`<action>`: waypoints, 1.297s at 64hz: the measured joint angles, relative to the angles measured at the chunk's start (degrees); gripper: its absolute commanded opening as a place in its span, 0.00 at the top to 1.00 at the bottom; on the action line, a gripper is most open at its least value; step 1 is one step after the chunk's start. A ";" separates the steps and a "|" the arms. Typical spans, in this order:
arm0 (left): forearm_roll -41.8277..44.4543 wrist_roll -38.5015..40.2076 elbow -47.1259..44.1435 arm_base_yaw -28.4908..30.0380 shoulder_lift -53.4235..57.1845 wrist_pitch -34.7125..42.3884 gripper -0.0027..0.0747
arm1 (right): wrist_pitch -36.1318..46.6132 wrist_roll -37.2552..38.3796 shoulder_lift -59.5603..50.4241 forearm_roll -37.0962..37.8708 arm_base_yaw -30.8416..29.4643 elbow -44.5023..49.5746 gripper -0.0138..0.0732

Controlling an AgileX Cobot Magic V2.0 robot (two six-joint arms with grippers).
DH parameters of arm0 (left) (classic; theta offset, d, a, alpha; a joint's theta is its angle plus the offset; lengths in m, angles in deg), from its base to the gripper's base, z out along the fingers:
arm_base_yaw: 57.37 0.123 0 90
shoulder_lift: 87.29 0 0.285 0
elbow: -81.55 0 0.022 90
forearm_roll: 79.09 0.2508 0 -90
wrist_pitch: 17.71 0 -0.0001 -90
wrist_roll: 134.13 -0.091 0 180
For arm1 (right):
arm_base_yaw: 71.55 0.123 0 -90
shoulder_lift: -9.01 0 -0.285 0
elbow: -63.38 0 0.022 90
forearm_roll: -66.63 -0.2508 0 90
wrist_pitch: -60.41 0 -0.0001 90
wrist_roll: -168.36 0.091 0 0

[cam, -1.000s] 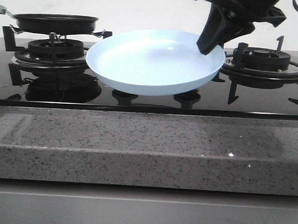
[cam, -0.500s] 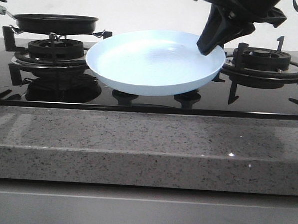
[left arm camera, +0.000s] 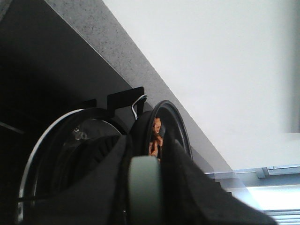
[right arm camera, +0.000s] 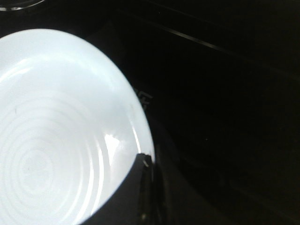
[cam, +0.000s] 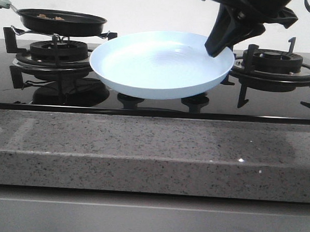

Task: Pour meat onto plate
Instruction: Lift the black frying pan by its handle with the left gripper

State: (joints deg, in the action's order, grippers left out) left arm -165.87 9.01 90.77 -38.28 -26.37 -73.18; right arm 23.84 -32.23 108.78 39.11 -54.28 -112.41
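While my left claw (left arm camera: 145, 187) squeezes the pale handle (cam: 1, 3) of the black pan (cam: 62, 22), the pan still rests on the left burner (cam: 57, 51), tipped a little; I think I grip it so it can go over to the plate; the meat (cam: 50, 17) sits inside the pan, out past the tips of my left claw, and I see only a few brown bits peeking over the rim; in my left wrist view the meat shows as an orange sliver just beyond the handle; none of it has been poured yet.

Going to the right, the plate (cam: 157, 64) is in the middle, between my two claws; it is pale blue and shiny, and nothing lies in it; it tips a little toward the front, held up over the dark glass stove top (cam: 145, 106); my right claw (cam: 217, 46) pinches its rim on the far right side, one finger (right arm camera: 136, 192) lying over the edge; I guess I hold it up like this so the pan has less way to go.

Farthest right, below and behind my right claw, is the other burner (cam: 272, 62); next, I think the pan must come over the plate and tilt slowly, so the meat slides in and does not fall on the stove.
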 measured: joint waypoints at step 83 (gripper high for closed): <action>-5.37 -29.52 -20.63 -17.96 29.83 5.83 0.99 | 0.00 -0.04 0.00 0.00 0.00 0.00 0.92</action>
State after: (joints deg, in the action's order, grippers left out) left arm -171.24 -20.52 70.14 -56.24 3.46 -67.35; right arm 23.84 -32.26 108.78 39.11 -54.28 -112.41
